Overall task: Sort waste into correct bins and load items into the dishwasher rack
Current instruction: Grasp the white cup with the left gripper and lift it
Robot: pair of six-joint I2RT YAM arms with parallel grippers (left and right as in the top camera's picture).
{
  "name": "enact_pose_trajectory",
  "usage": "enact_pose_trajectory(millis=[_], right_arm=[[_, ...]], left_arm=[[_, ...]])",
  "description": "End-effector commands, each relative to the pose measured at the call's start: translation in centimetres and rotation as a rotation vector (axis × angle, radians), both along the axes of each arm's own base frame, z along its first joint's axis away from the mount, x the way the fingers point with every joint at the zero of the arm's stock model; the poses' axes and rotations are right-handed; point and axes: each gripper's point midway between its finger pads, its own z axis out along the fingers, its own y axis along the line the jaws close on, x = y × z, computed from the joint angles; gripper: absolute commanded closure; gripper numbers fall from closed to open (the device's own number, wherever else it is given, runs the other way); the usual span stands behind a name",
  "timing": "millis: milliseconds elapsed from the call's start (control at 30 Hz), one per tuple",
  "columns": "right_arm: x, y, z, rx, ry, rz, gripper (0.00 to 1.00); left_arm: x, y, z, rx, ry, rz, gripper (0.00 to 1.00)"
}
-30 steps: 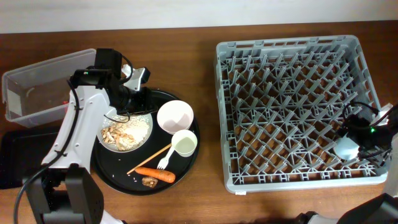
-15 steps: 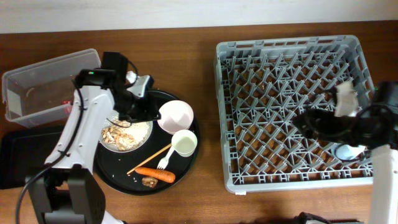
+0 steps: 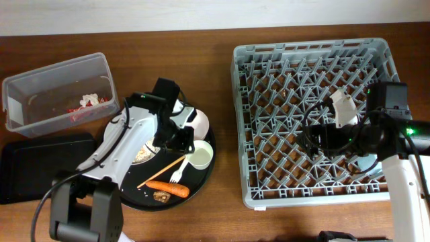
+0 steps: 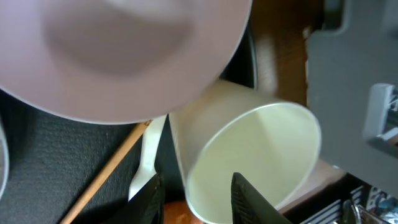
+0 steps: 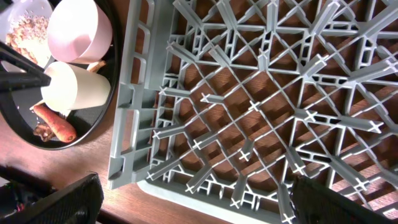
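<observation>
Left gripper (image 4: 198, 185) has left white round plate (image 3: 142, 154); jaws apart at white plastic cup (image 4: 249, 155). Right gripper (image 5: 193, 190), spread wide, swung left over grey lattice rack (image 5: 261, 93).

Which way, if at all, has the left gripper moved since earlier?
Yes: the left gripper went rightward, away from the clear tub, across the round black tray to the white cup.

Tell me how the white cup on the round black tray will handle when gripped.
The white cup looks empty and thin-walled, so it is probably light and easily squashed. Its smooth tapered sides may slip in a squeeze. Standing upright, narrow-based, it could tip if nudged sideways.
</observation>
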Motion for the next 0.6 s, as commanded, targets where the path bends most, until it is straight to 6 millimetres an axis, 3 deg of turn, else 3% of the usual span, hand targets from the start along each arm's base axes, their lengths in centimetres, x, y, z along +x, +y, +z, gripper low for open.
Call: enact_pose_trajectory(millis=[0, 67, 167, 267, 433, 467, 500, 567], right_arm=[[0.1, -0.1, 0.1, -0.020, -0.007, 0.011, 0.01], [0.1, -0.1, 0.1, -0.019, -0.007, 0.011, 0.01], [0.1, -0.1, 0.1, -0.019, -0.007, 0.011, 0.01], [0.2, -0.1, 0.1, -0.019, -0.008, 0.011, 0.01], [1.2, 0.0, 0.6, -0.011, -0.057, 0.016, 0.01], [1.6, 0.8, 1.2, 0.026, -0.096, 0.059, 0.01], [1.5, 3.1, 2.5, 0.120, -0.181, 0.209, 0.01], [0.9, 5.8, 4.5, 0.250, -0.297, 0.389, 0.01]], left_arm=[[-0.5, 0.2, -0.6, 0.008, 0.002, -0.009, 0.81], [-0.2, 0.1, -0.6, 0.004, -0.009, -0.009, 0.99], [0.6, 0.2, 0.1, -0.006, -0.032, 0.004, 1.00], [2.5, 0.2, 2.9, -0.082, -0.076, 0.043, 1.00], [5.7, -1.9, 10.7, -0.515, -0.160, 0.076, 1.00], [5.7, -3.0, 13.0, -0.676, -0.184, 0.023, 1.00], [5.4, -3.9, 15.3, -0.832, -0.211, -0.037, 1.00], [5.0, -4.7, 17.6, -0.970, -0.234, -0.097, 1.00]])
